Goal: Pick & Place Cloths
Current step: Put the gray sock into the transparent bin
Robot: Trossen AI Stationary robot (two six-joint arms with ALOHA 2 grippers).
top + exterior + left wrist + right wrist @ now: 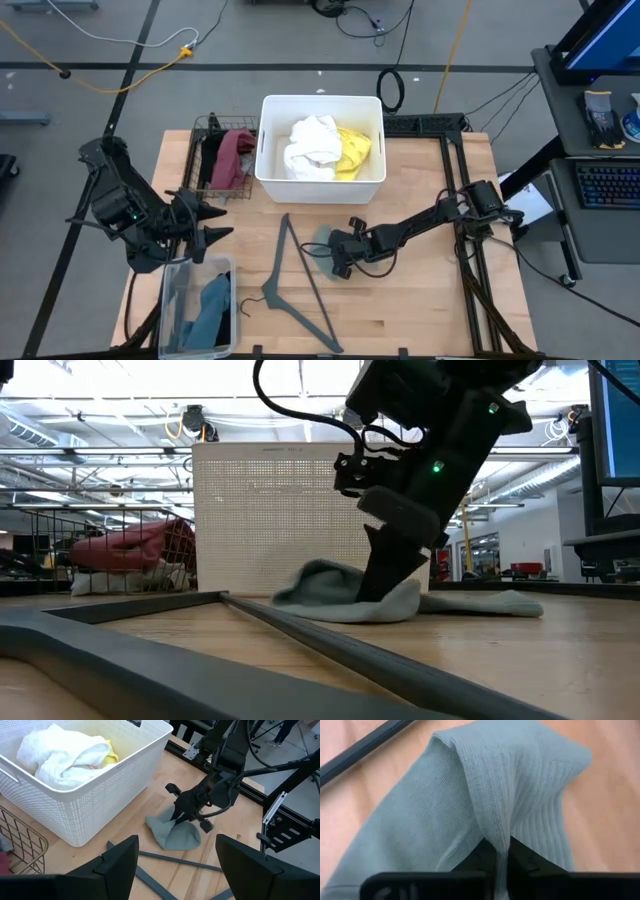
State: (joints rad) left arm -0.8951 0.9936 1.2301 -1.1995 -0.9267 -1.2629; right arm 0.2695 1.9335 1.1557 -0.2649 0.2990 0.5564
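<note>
A sage-green cloth point(321, 243) point(176, 836) lies on the wooden table in front of the white basket point(270, 182). My right gripper point(334, 257) point(379, 594) point(503, 851) stands over it, shut on a raised fold. White cloth point(310, 147) and yellow cloth point(354, 152) lie in the white basket. Maroon cloth point(232, 155) and black cloth point(210, 152) sit in the wire basket. A teal cloth point(210, 305) lies in the clear bin. My left gripper point(214, 223) point(177, 840) is open, hovering high above the table, beyond the clear bin's far end. My right gripper pinches a raised ridge of the sage-green cloth point(506, 827) between its two fingers point(485, 854), near the cloth's middle. It comes from above, slanting in from the table's right. The fabric puckers up into the fingers, and the rest of the cloth point(470, 603) lies flat on the table.
A thin grey clothes hanger point(270, 293) lies on the table left of the sage-green cloth, with one arm close to it. The clear bin point(166, 320) sits at the near left corner and the wire basket point(200, 128) at the far left. Bare wood lies near right.
</note>
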